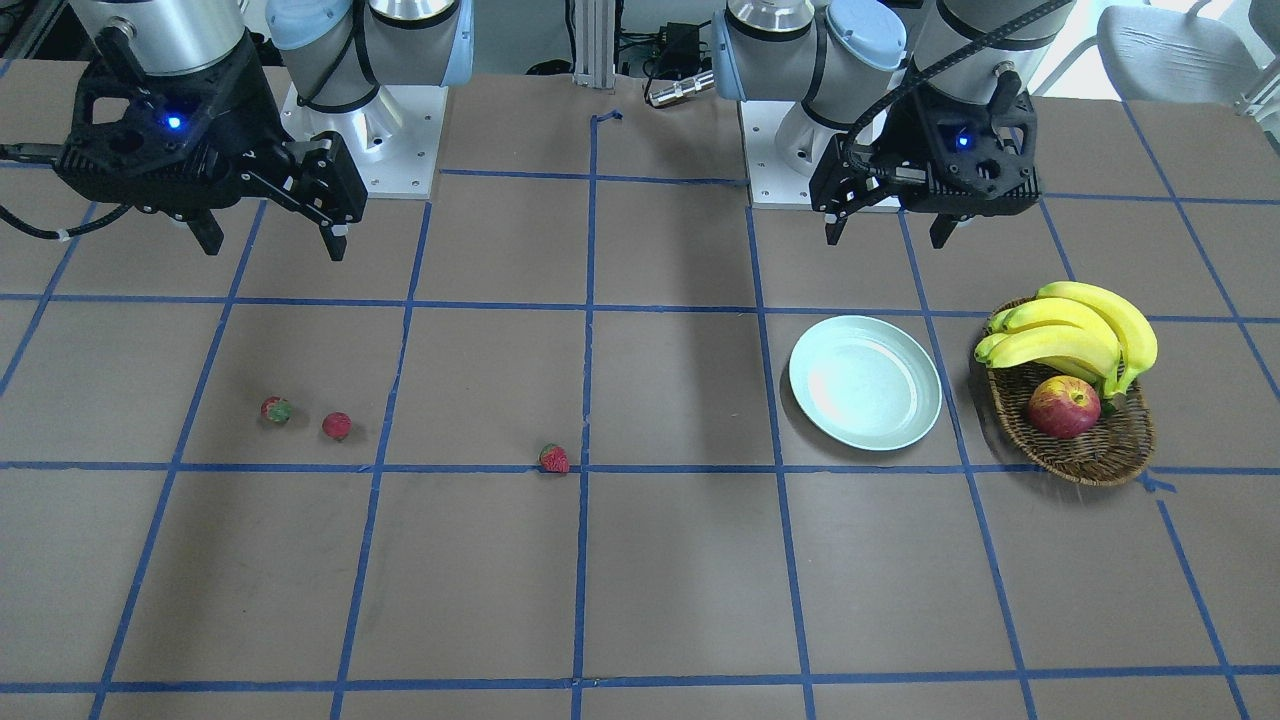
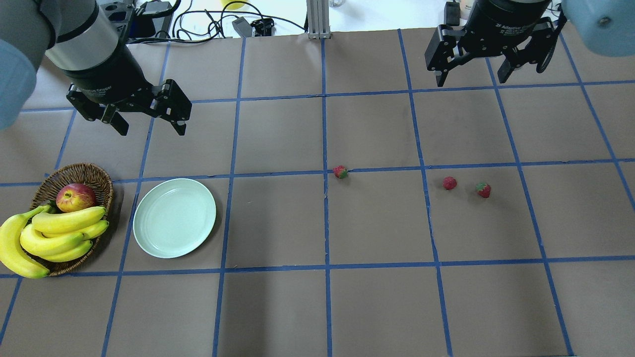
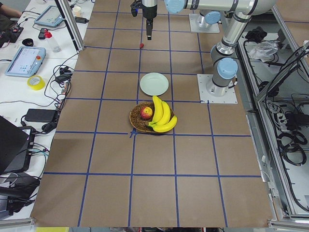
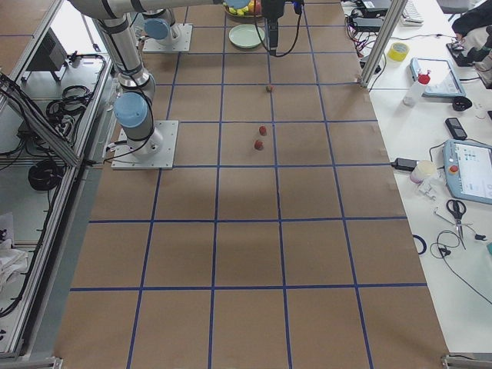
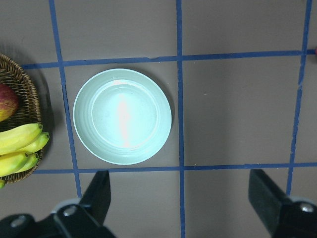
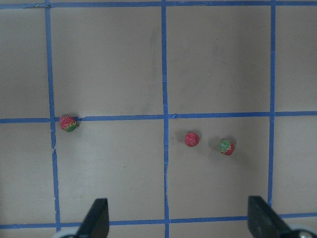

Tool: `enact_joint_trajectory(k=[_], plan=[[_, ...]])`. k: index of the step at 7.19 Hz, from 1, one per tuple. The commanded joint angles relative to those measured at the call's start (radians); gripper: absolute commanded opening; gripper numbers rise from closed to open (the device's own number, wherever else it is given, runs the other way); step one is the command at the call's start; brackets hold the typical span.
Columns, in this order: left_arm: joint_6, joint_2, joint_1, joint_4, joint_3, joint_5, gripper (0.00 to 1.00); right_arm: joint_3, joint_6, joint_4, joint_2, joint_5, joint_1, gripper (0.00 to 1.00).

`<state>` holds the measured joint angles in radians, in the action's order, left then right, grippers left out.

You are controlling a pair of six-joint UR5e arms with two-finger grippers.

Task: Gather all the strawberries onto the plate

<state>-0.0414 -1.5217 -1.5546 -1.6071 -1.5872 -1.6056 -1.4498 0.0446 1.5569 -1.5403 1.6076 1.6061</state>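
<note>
- A wide stretch of table [image 2: 278, 223] runs between the plate [image 2: 174, 218] and the nearest strawberry [image 2: 340, 172].
- Left gripper [image 2: 150, 126] — spread wide, holding nothing — hovers just behind the plate.
- Right gripper [image 2: 470, 79], equally spread and unladen, hangs behind the second strawberry [image 2: 449, 183] and third strawberry [image 2: 483, 190].
- One basket [image 2: 94, 171] outward of the left gripper: one apple [image 2: 75, 197], perhaps four bananas [image 2: 64, 220].

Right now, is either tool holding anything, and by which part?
Nothing: the left tool and right tool hang open; all three strawberries lie on the table.
</note>
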Motion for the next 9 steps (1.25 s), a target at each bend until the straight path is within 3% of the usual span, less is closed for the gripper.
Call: enact_joint_trajectory(k=[1, 2, 6, 7, 9], plan=[[0.000, 0.000, -0.002, -0.007, 0.000, 0.001, 1.00, -0.001, 0.001, 0.006, 0.006, -0.002, 0.002, 1.00], [0.000, 0.003, -0.002, -0.007, 0.001, 0.001, 1.00, 0.005, 0.001, 0.015, 0.035, -0.008, 0.008, 1.00], [0.000, 0.002, -0.002, -0.005, 0.000, 0.003, 1.00, -0.007, 0.219, 0.348, 0.323, -0.038, 0.216, 1.00], [0.000, 0.002, -0.002, -0.007, 0.000, 0.001, 1.00, -0.055, 0.288, 0.407, 0.372, -0.031, 0.242, 1.00], [-0.002, 0.002, -0.002, -0.007, 0.000, 0.001, 1.00, -0.226, 0.336, 0.668, 0.419, -0.031, 0.267, 1.00]])
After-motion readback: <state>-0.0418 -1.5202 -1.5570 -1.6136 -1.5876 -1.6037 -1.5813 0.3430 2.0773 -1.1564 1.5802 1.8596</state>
